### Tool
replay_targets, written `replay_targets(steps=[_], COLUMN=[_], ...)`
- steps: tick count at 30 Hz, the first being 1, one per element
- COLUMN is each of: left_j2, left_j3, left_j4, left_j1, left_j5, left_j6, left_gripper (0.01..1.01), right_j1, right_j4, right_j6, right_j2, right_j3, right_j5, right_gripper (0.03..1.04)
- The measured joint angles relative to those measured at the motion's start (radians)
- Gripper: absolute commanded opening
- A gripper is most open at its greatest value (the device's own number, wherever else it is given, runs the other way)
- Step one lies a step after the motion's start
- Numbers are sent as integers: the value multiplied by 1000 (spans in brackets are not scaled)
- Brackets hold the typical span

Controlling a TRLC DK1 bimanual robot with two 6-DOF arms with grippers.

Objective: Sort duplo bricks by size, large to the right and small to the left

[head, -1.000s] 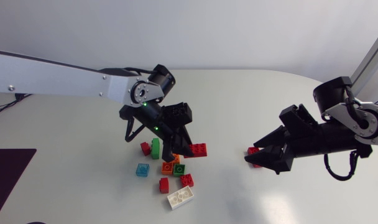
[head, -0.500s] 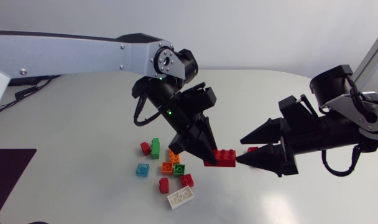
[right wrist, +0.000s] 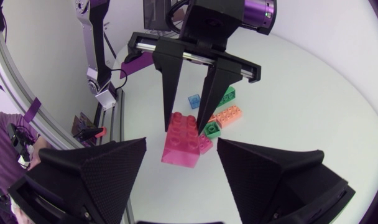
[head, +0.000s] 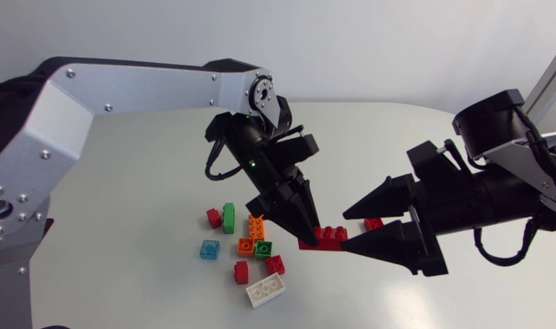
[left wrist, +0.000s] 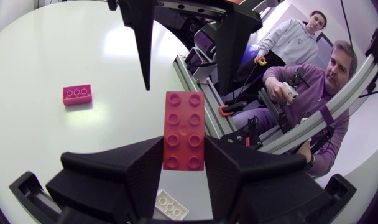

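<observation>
My left gripper (head: 305, 230) is shut on a red two-by-four brick (head: 326, 236) and holds it above the table, right of the pile. In the left wrist view the brick (left wrist: 184, 130) sticks out lengthwise from between my fingers (left wrist: 134, 169). My right gripper (head: 345, 230) is open, and its two tips stand either side of the brick's free end without touching it. From the right wrist the brick (right wrist: 183, 140) hangs ahead of my right gripper (right wrist: 181, 175), pinched by the left arm's thin fingers (right wrist: 167, 87).
A pile of small bricks lies below the left gripper: red (head: 214, 217), green (head: 229, 217), orange (head: 246, 245), light blue (head: 209, 249) and a white one (head: 265, 290). Another red brick (head: 374, 223) lies on the table behind my right gripper.
The left arm has lifted the red brick and carried it right. The right gripper has come left to meet it, and its fingers have narrowed a little.
</observation>
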Motion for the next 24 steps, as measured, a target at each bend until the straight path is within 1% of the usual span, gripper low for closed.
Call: replay_targets(steps=[2,8,10,12,16,18,19,20,21,22,24], left_j2=[0,0,0,0,0,0,0,0,0,0,-2], left_j3=[6,9,9,9,9,8,8,8,8,7,5], left_j4=[-4,-6,-2,-2,16,29,37,49,56,59,89], left_j1=[0,1,0,0,0,0,0,0,0,0,0], left_j5=[3,17,18,21,19,13,11,7,5,4,10], left_j6=[7,11,12,12,2,-3,-9,-20,-26,-34,-57], left_gripper=[130,130,130,130,131,136,189,430,752,1015,998], right_j1=[6,38,43,45,49,56,59,60,60,60,60], right_j4=[0,4,10,19,35,45,55,65,72,77,86], right_j6=[5,36,50,63,102,116,122,132,137,141,144], right_j2=[8,15,15,15,15,15,15,14,14,13,8], right_j3=[0,0,0,-1,-6,-9,-11,-15,-18,-22,-29], right_j5=[-3,2,13,20,37,48,52,58,60,62,61], right_gripper=[610,439,346,279,269,238,231,193,185,184,184])
